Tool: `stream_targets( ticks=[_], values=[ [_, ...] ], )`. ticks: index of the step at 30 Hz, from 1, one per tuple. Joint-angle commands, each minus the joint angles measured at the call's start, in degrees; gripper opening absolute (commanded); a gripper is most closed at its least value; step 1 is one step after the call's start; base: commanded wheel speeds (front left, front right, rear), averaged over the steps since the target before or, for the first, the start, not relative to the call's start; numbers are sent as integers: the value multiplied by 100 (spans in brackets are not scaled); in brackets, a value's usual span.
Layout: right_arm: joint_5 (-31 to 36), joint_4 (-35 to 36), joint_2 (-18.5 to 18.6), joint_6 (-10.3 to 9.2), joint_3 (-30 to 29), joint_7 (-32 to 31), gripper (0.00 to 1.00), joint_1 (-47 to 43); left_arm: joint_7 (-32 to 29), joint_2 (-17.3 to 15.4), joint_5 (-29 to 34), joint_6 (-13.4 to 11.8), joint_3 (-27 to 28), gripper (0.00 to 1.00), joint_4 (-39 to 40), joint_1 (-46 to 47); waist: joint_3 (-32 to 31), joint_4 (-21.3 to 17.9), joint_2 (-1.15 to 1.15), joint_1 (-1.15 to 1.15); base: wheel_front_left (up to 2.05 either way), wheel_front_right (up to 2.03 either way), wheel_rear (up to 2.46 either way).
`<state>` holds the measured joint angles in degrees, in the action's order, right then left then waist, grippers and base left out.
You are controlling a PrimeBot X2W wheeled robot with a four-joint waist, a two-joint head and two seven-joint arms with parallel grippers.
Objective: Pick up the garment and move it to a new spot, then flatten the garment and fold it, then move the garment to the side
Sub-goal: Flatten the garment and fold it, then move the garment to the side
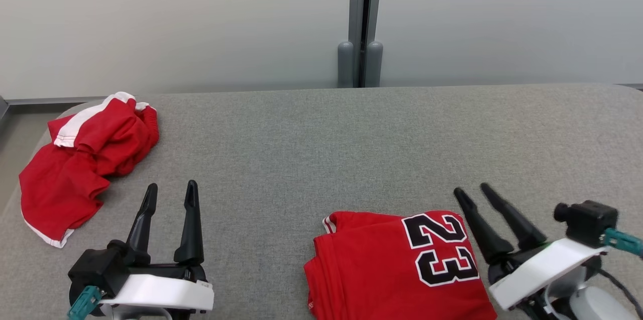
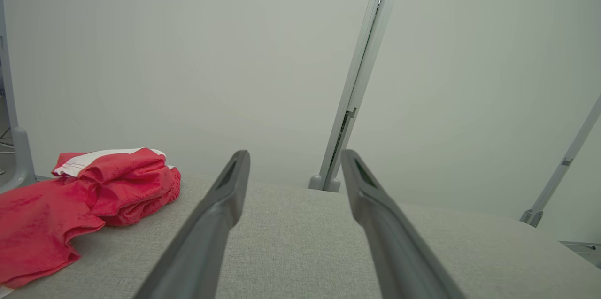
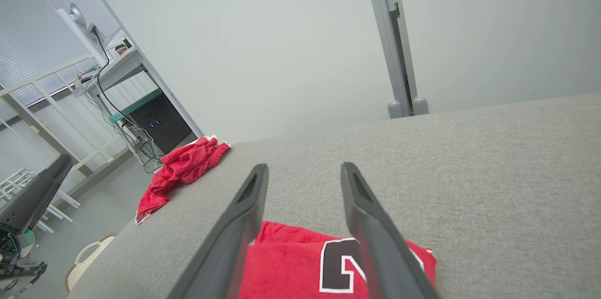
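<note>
Neatly folded jersey (image 1: 392, 270) on grey table (image 1: 301, 149)

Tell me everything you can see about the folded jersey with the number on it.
The jersey is red soft-looking fabric with a black 23 outlined in white facing up and white trim at its far left corner. It lies folded in a compact stack with uneven layered edges, flat on the grey table, near the robot's right side; its near part is cut off. The right tool stands open at its right edge, gripping nothing; contact cannot be told.
</note>
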<state>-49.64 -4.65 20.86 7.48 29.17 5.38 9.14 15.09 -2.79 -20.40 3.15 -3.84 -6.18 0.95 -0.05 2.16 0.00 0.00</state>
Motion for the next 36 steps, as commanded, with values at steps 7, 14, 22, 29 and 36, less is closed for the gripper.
stream_targets(
  ticks=[7,14,22,29,36],
  values=[
    [751,198,43,3,-1123,521,100,-98,9,-22,-12,-25,148,100,98,-7,-44,-78,0,0,0,0,0],
    [1775,232,-265,3,-2188,814,100,-455,9,-19,40,-88,304,100,274,-59,-23,-77,0,0,0,0,0],
    [2758,-284,-626,2,-2709,950,100,-732,9,-21,571,-123,365,100,302,-174,6,-61,0,0,0,0,0],
    [3071,-505,-767,2,-2646,986,100,-631,9,-22,688,-120,303,100,132,-153,23,-67,0,0,0,0,0],
    [3112,-630,-789,2,-2592,987,100,-599,9,-22,701,-108,280,100,62,-96,18,-59,0,0,0,0,0]
  ],
)
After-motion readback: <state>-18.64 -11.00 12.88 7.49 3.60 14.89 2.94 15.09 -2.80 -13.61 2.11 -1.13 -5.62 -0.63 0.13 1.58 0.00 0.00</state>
